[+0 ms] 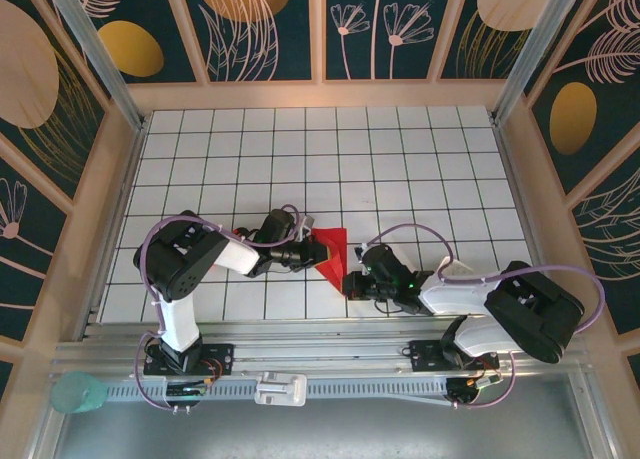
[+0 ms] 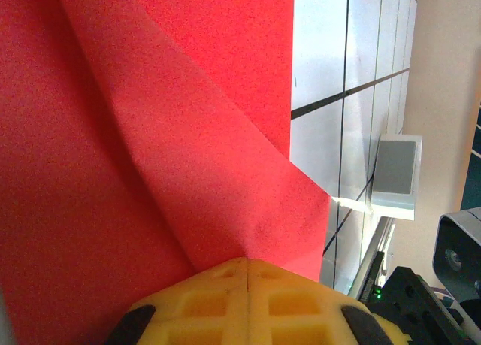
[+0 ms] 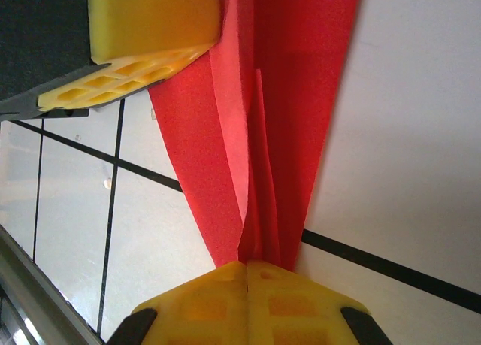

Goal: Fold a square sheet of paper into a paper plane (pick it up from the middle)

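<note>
The red sheet of paper (image 1: 333, 251) is folded into a creased, pointed shape near the table's middle front, held between both arms. My left gripper (image 1: 312, 247) is shut on its left side; in the left wrist view the yellow fingertips (image 2: 246, 261) pinch a fold of the paper (image 2: 150, 134), which spreads wide ahead. My right gripper (image 1: 349, 277) is shut on the narrow lower tip. In the right wrist view its jaws (image 3: 246, 264) are shut on the layered point of the paper (image 3: 285, 97), and the left gripper's yellow fingers (image 3: 143, 44) grip the left edge.
The white grid table (image 1: 400, 169) is fenced by wooden walls on three sides. An aluminium rail (image 1: 320, 359) runs along the near edge, with a teal cup (image 1: 78, 391) at its left end and a white block (image 1: 280, 389) at the middle.
</note>
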Controlling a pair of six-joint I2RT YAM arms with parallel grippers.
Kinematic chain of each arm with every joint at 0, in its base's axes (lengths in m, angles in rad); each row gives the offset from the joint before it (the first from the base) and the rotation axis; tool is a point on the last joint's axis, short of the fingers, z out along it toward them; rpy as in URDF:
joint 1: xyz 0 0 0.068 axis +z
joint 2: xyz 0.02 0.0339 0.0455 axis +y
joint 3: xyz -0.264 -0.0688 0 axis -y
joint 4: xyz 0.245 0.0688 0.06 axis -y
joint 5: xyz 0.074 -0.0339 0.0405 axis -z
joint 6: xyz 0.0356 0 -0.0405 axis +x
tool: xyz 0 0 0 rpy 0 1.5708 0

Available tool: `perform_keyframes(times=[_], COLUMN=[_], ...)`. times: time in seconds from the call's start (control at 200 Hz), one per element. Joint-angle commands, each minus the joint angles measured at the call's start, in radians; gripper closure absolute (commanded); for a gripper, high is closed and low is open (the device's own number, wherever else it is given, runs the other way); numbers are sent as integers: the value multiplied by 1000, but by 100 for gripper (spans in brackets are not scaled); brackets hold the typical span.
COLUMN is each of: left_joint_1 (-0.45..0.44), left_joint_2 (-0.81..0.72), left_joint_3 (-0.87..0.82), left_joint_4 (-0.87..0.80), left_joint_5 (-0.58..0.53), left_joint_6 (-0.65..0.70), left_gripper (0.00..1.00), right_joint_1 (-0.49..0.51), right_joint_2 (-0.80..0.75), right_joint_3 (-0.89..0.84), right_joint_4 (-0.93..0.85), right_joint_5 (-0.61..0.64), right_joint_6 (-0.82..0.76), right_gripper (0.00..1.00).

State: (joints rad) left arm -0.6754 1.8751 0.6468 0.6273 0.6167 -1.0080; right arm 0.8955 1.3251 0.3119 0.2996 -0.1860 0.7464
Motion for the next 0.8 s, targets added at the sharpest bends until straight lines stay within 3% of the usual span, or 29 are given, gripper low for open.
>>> perform_keyframes(times=[0.0,0.36,0.58,0.796], left_joint_1=[-1,-1,0,-1], left_joint_2=[32,35,32,26], left_joint_3=[-13,-12,-12,-13], left_joint_4=[-46,-47,-50,-55], left_joint_5=[-12,-12,-12,-9], left_joint_6=[9,11,12,14], left_gripper=[100,100,100,100], right_joint_1=[-14,-45,-59,-65], right_joint_2=[-19,-96,-58,2], right_joint_3=[-14,45,89,110], right_joint_4=[-116,-171,-166,-147], right_joint_5=[2,-20,-33,-41], right_joint_6=[-7,-41,-71,-90], right_gripper=[96,79,79,85])
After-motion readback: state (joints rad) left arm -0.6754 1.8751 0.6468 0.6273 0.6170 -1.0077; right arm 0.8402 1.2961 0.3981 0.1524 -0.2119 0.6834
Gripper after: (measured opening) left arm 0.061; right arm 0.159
